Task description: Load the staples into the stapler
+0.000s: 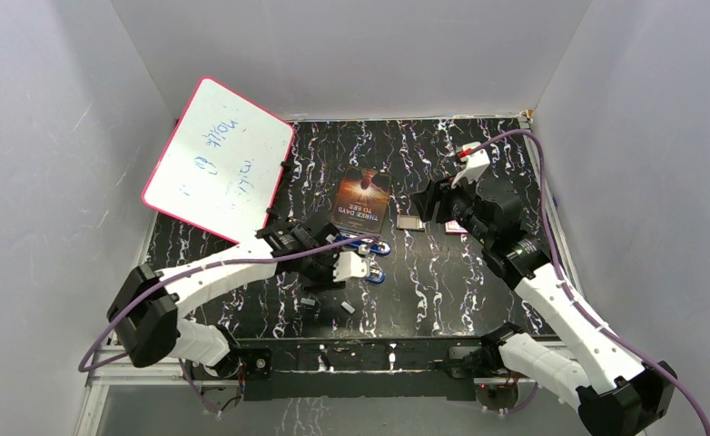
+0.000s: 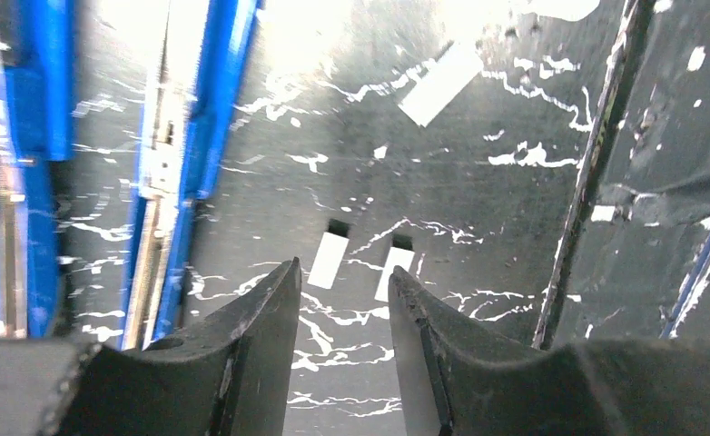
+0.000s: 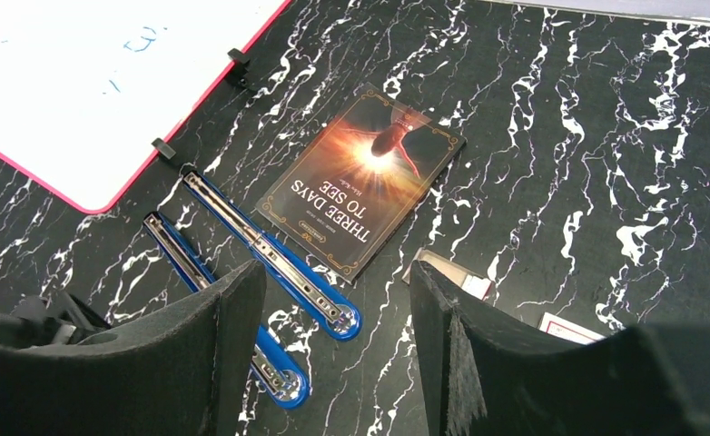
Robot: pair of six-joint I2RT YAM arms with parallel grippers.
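1. Two blue staplers lie swung open and flat near the middle of the tabletop (image 1: 442,291), just in front of the book (image 1: 363,202). Their metal channels face up, probably so that a strip can be laid in from above.
2. The staples (image 2: 327,259) lie loose on the tabletop beside the staplers, toward the near edge. Two strips sit side by side, with a third well apart.
3. The left gripper (image 2: 344,275) hangs low by the two strips with its jaws parted and empty, likely lining up to pinch one.
4. The right gripper (image 3: 335,277) hovers high toward the far right with its jaws spread, holding nothing, out of the left arm's way.
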